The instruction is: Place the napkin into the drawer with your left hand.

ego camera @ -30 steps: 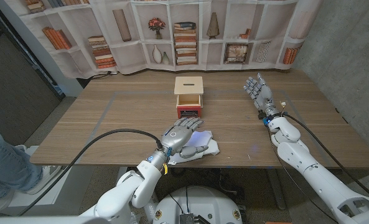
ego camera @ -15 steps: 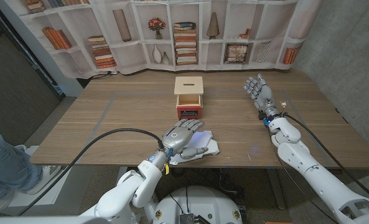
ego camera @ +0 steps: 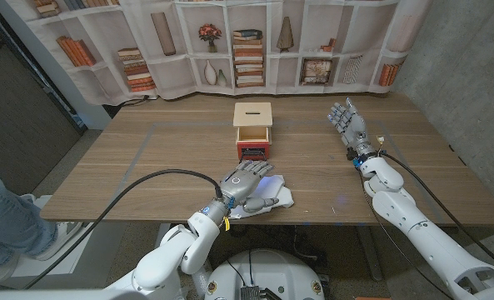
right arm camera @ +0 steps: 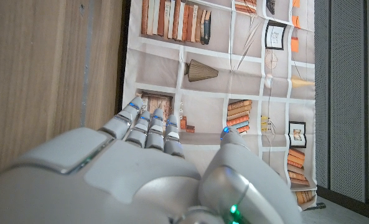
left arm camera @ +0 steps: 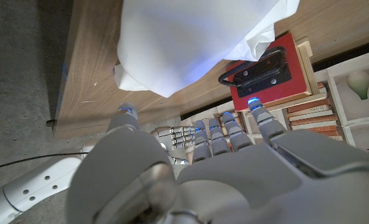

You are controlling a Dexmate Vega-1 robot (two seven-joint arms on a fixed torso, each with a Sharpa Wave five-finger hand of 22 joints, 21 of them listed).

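Napkin (ego camera: 267,197) is where we start: white, crumpled, lying on the counter (ego camera: 147,158) near its front edge, well short of the drawer (ego camera: 253,149). Our left hand (ego camera: 245,183) is over it, back upward, fingers nearly straight and pointing level toward the drawer above the cloth; in the head view they seem to touch it, but we see no pinch or fold gathered between thumb and finger, so we judge the napkin not yet grasped and the hand still open. From the left wrist view the cloth spreads out beyond the fingertips (left arm camera: 126,111), with the drawer's red front and black handle further on.

The drawer is pulled out of a small wooden box (ego camera: 253,123) with a slot in its top, standing at mid-counter straight behind the napkin. So the way is open, yet nearly all the work remains as we read it: closing on the cloth, lifting, carrying it back and dropping it in.

Our right hand (ego camera: 345,122) stands upright at the far right, fingers apart, holding nothing.

Against the earlier frames little differs: the left hand has sunk slightly over the napkin and its forearm has shifted with it; napkin, drawer and right hand are unchanged.
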